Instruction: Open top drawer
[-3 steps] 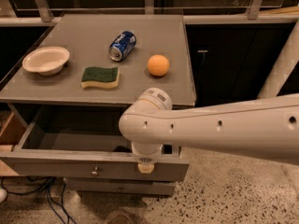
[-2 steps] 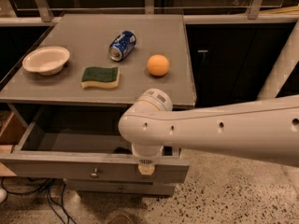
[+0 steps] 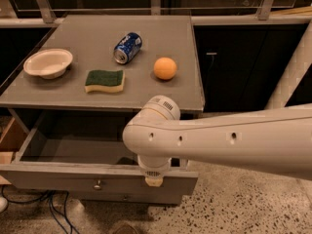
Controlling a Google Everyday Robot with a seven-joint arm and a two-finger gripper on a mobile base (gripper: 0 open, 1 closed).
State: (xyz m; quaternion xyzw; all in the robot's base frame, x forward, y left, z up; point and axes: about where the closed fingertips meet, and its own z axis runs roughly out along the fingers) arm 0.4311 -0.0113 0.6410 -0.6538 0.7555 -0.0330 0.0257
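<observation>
The top drawer is pulled well out from under the grey cabinet top. Its shallow grey inside shows and looks bare. A small round metal knob sits on its long flat front. My white arm reaches in from the right. Its wrist hangs over the right end of the drawer front, and the gripper points down there, mostly hidden behind the wrist. A narrower drawer front shows just below.
On the cabinet top lie a white bowl, a green and yellow sponge, a blue can on its side and an orange. Cables trail on the speckled floor. A dark cabinet stands at right.
</observation>
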